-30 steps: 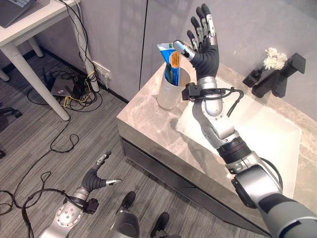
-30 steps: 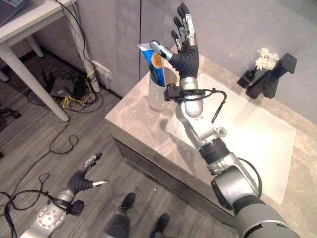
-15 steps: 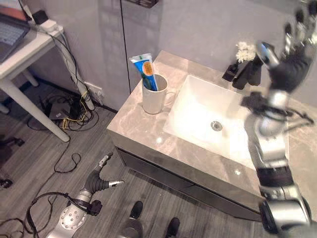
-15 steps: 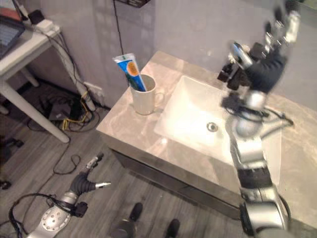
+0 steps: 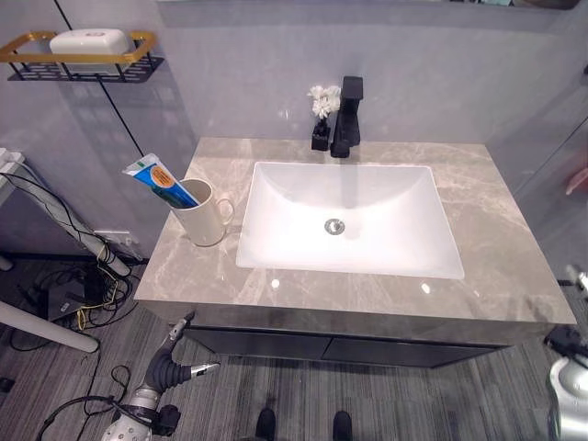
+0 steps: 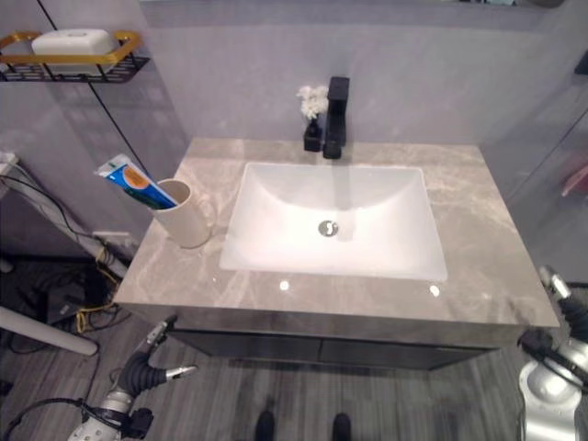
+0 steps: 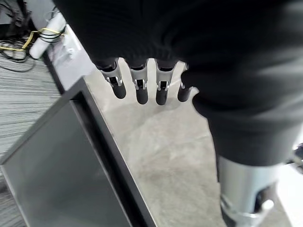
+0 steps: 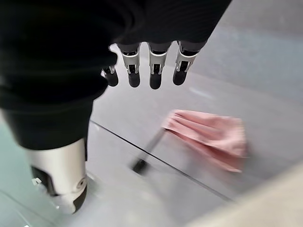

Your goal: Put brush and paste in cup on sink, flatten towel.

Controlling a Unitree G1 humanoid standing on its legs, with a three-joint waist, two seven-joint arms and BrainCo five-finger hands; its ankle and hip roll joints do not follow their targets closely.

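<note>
Currently the pink towel hangs bunched on a bar, just beyond the right hand, whose straight fingers hold nothing; paste stands in the cup.

text: none legible | toothpaste tube in cup: blue-and-orange print, too small to read | signs, numbers: none

Grey marble, white basin, one splash of blue

The surface is grey-veined marble round a white sink; cream cup, blue-and-orange paste tube, black tap, gold-edged shelf, pink towel.
</note>
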